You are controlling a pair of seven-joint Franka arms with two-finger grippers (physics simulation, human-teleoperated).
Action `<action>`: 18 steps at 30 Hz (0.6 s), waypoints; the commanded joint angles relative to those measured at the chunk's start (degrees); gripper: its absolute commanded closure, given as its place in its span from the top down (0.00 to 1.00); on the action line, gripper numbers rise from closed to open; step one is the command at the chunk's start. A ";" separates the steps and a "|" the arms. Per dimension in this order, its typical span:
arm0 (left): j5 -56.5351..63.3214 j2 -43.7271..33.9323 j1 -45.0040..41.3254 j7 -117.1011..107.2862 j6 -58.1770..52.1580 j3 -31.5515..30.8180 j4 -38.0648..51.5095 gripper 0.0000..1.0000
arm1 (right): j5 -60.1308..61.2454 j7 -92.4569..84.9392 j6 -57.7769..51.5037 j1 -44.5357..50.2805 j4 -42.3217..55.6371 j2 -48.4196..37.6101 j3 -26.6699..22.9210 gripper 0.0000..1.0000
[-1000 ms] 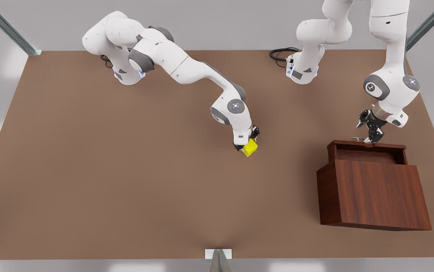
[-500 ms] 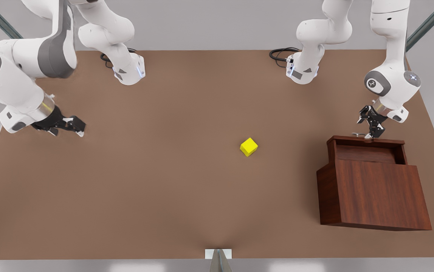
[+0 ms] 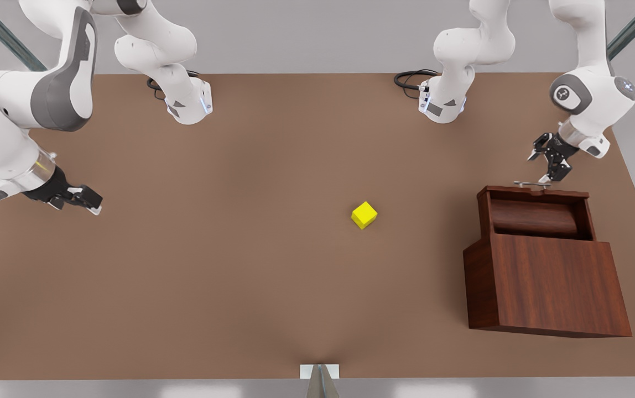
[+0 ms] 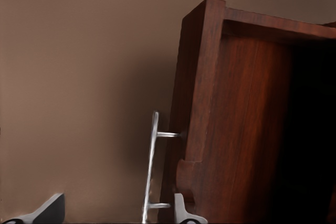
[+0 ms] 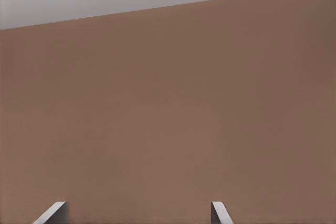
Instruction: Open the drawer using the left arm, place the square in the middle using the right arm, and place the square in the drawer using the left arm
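Note:
The square (image 3: 364,215), a small yellow cube, rests alone on the middle (image 3: 273,221) of the brown tabletop. The drawer (image 3: 536,218) stands pulled out of the wooden cabinet (image 3: 550,287), its inside bare. My left gripper (image 3: 541,166) hangs open at the silver handle (image 3: 532,184). In the left wrist view the handle (image 4: 152,166) lies between the spread fingertips (image 4: 184,214) of my left gripper (image 4: 115,213), one of them hooked in behind it. My right gripper (image 3: 82,204) waits open at the front view's far left, far from the cube; its own camera shows that gripper (image 5: 136,211) over bare table.
Both arm bases (image 3: 187,105) (image 3: 442,102) are bolted at the table's far edge. The cabinet occupies the near corner on the front view's right. Open tabletop lies between the cube and the drawer.
The right gripper let go of the cube and swung away to the front view's left. The drawer slid further out, and the left gripper moved back with the handle.

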 commanded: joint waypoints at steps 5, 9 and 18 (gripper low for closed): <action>3.65 15.16 -14.33 31.52 -4.80 -2.24 17.89 1.00 | 0.09 0.00 2.25 -0.55 0.01 -0.07 -0.10 1.00; 3.56 29.64 -17.33 42.96 -13.31 -20.15 36.94 1.00 | 0.09 0.00 3.21 -0.46 0.01 0.54 -0.10 1.00; 4.18 46.54 -23.22 53.33 -22.56 -36.70 56.13 1.00 | 0.18 0.09 4.79 -0.64 -0.07 0.81 -0.10 1.00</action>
